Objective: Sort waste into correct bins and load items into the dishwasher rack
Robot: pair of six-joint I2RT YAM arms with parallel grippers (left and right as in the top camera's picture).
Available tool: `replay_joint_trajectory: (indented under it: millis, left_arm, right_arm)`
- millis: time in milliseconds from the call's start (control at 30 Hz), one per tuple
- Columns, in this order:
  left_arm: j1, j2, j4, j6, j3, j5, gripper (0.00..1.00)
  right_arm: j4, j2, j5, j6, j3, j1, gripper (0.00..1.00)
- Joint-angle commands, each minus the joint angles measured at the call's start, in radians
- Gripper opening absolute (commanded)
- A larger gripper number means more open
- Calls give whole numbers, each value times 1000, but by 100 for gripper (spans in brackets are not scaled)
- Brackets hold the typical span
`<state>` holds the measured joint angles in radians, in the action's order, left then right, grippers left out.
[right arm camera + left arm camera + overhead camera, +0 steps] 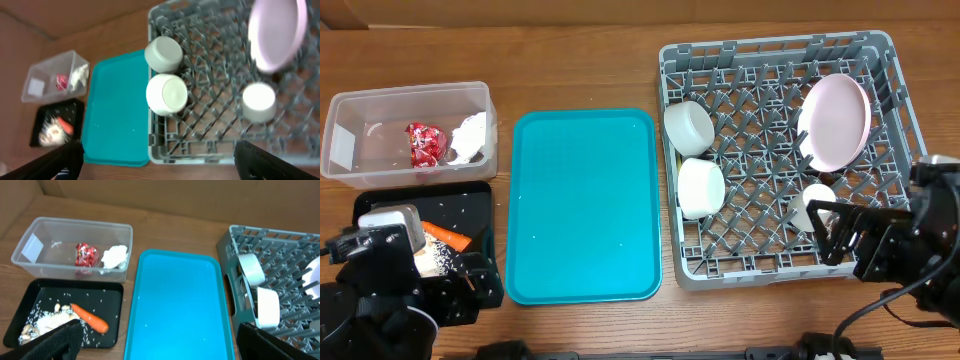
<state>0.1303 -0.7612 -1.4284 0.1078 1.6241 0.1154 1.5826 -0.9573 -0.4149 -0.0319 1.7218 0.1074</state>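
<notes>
The dishwasher rack [770, 45], a grey lattice crate with upright pegs, sits at the right of the wooden desk [590, 60]. Two cream-white bowls lie on their sides among the pegs along its left edge. The rear bowl [688, 127] is just behind the front bowl [701, 187]. A pale pink plate [835, 122] stands tilted on edge in the rack's rear right part. A small white cup [817, 205] sits near the rack's front right, partly hidden in the overhead view by the right arm.

A teal serving tray [583, 205] lies in the middle of the desk, just beside the rack. To its left, at the back, is the clear plastic tub [340, 150]. It holds the crumpled silver-and-red foil wrapper [424, 144] and the crumpled white napkin [472, 138], side by side against its near right corner. In front of the tub lies the shallow black tray [470, 200]. It holds the orange carrot piece [448, 237], a heap of beige food scraps [435, 257] and scattered crumbs.

The left gripper [159, 327] hovers over the near end of the black tray with its jaws spread wide and nothing between them. The right gripper [157, 147] hangs at the rack's front right corner with its jaws equally wide apart and empty.
</notes>
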Motion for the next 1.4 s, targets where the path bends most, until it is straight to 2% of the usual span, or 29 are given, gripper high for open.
replay_joint_trajectory:
  millis: [0,100,200,467,633,733,1033,1167,1333,1367]
  left_arm:
    - [-6,3,-15,-11,6,-15,100]
    - [-6,3,-19,-11,6,-15,100]
    - [-6,3,-19,-11,6,-15,100]
    - [-6,3,-19,-11,6,-15,100]
    - [-6,3,-19,-11,6,-15,100]
    - [-6,3,-19,-11,6,-15,100]
    - [-6,3,-19,-11,6,-15,100]
    - [-6,3,-19,-11,6,-15,100]
    - [-6,3,-19,-11,6,-15,100]
    - [-6,3,-19,-11,6,-15,100]
  right_arm:
    - [-97,7,-12,235,-5,-59,100]
    - [-265,54,-24,378,-78,-116,100]
    - [-417,124,-23,457,-212,-148,100]
    - [-872,395,-16,454,-826,-158,100]
    - [-1061,594,-35,440,-1172,-158,100]
    - [-1128,708,-27,393,-1314,-158,100]
    - [-1192,946,50,238,-1555,-158,100]
    - [-1310,954,51,237,-1627,-158,100]
    - [-1540,954,50,239,-1715,-158,100]
    - [-1531,954,43,238,-1714,-158,100]
